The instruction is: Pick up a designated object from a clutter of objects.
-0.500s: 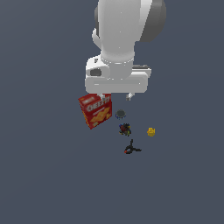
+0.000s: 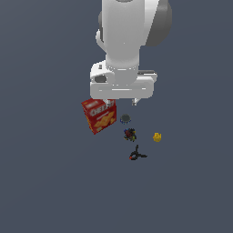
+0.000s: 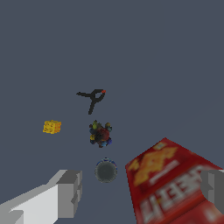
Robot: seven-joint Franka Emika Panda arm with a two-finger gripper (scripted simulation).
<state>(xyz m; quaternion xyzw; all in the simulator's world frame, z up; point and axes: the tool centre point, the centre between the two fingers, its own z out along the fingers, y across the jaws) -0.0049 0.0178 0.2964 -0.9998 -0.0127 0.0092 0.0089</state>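
Approach stage: from the exterior view's left, a red cracker box [image 2: 99,116] stands beside a small grey disc [image 2: 125,119], with the speckled lump [image 2: 130,134] to be picked just below the disc, a black three-pronged item [image 2: 136,155] lower still and a yellow block [image 2: 157,137] furthest right. The gripper [image 3: 142,191] hangs above the box and disc with fingers spread wide, holding nothing. The next move likely calls for centring over the lump, clear of the disc, then descending.
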